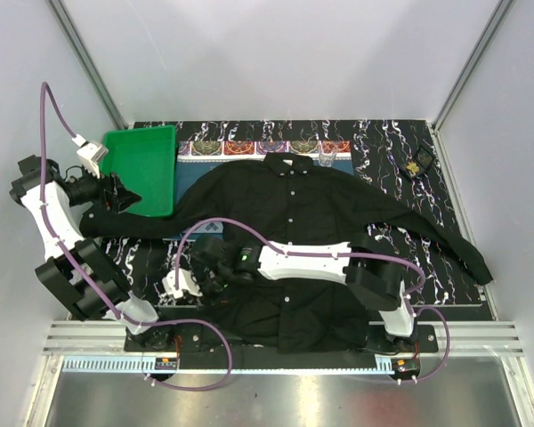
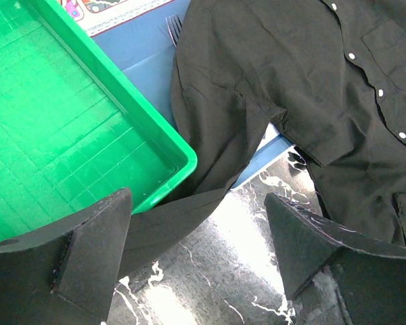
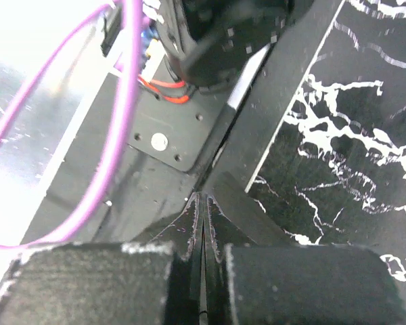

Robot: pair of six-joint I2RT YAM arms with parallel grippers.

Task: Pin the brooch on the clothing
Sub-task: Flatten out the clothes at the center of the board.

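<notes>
Fingertips (image 3: 192, 227) of right gripper (image 3: 203, 203) meet; left gripper (image 2: 197, 198) gapes.

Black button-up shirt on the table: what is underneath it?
Under the black button-up shirt, a blue placemat shows at the shoulder, with metal fork tines poking out at its edge. The rest of the fork is covered.
</notes>
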